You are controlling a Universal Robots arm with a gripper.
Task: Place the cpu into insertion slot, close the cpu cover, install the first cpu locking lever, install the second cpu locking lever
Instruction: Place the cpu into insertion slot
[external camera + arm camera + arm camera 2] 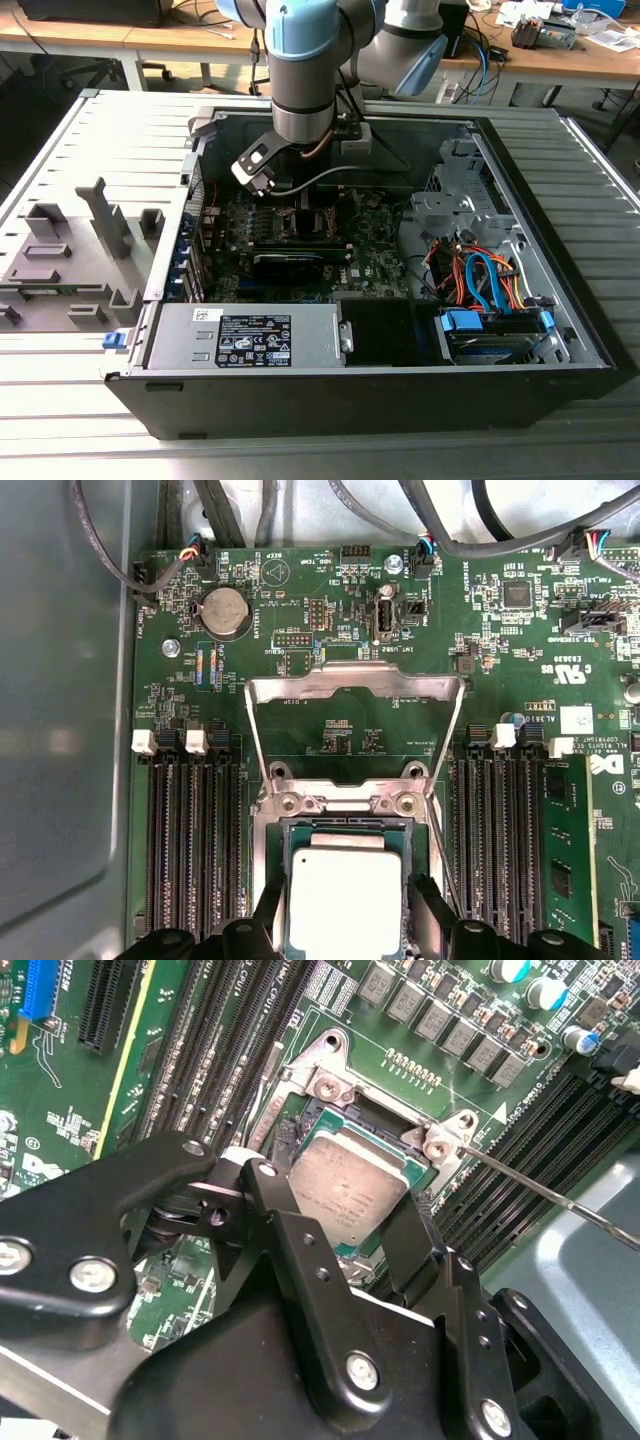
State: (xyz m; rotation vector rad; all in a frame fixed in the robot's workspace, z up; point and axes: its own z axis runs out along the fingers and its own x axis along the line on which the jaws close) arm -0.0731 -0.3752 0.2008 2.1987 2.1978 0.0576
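Now claw [348,905] astride cpu [345,1195], insertion slot [345,827], cpu cover [355,683] raised

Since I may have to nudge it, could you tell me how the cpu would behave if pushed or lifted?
The cpu is a thin square with a metal top, so probably stiff and light. Its smooth top may be slippery. It looks set in the insertion slot, whose rim would likely block a sideways push.

Gripper [340,1198] pointing down, fingers [272,1205] parted
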